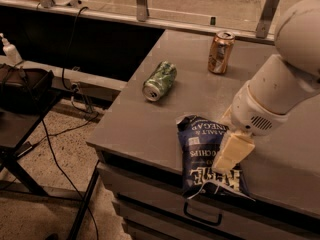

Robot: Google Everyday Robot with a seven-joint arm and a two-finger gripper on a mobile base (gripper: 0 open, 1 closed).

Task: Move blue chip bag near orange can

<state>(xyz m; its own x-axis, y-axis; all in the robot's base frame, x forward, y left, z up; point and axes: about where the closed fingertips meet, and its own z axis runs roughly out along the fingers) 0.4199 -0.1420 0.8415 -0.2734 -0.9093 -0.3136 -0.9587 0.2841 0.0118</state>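
The blue chip bag [202, 149] lies flat at the front edge of the grey table [145, 124], its bottom end hanging slightly over the edge. The orange can [220, 52] stands upright at the back of the table, well apart from the bag. My gripper [231, 154], pale cream at the end of the white arm [280, 94], reaches in from the right. It sits over the right middle of the bag and covers part of its lettering. I cannot tell whether it touches the bag.
A green patterned can [160, 81] lies on its side to the left of the orange can. Drawers [200, 214] sit under the table front. A black stand [20, 94] and cables [55, 154] are on the floor at left. A railing [145, 4] runs behind.
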